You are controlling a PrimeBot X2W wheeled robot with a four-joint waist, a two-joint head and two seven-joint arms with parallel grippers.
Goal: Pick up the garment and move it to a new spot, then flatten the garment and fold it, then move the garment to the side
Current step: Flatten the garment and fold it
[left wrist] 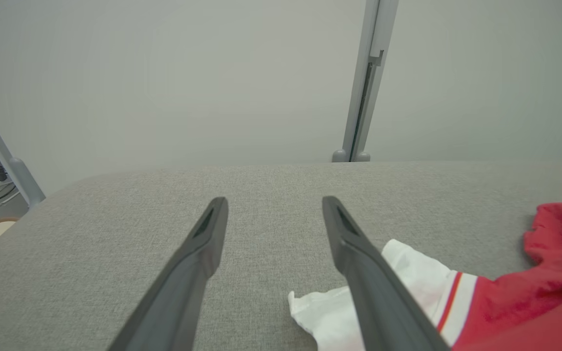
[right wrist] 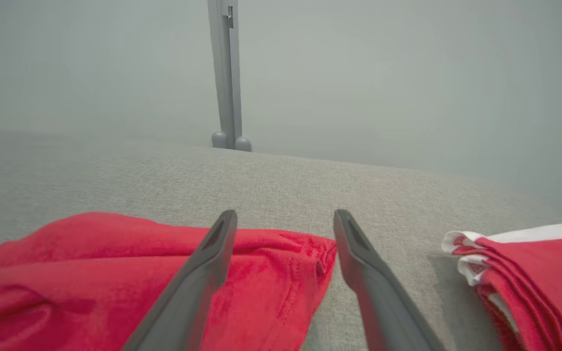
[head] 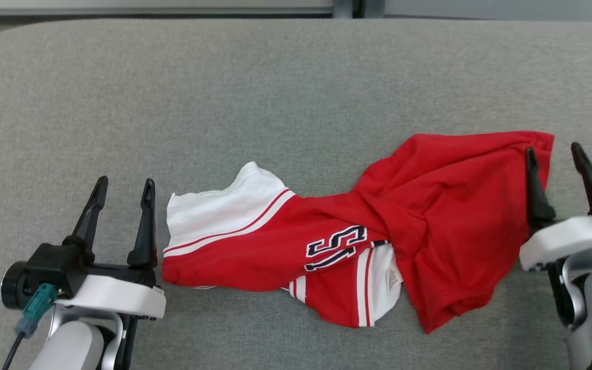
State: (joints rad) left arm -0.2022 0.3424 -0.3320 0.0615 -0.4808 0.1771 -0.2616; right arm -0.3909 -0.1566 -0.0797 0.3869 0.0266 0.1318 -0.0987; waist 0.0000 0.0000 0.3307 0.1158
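The garment (head: 357, 231), a red and white jersey with dark lettering, lies crumpled and twisted on the grey padded table (head: 275, 92), stretching from middle to right. My left gripper (head: 124, 187) is open just left of its white sleeve end (left wrist: 330, 312), touching nothing. My right gripper (head: 555, 154) is open at the garment's far right corner (right wrist: 281, 273), its left finger over the red cloth, its right finger off it. Nothing is held between either pair of fingers.
A folded stack of red and white garments (right wrist: 530, 278) lies to the right of my right gripper. A grey post (right wrist: 227, 73) stands behind the table's far edge. Bare table surface spreads across the far half and left.
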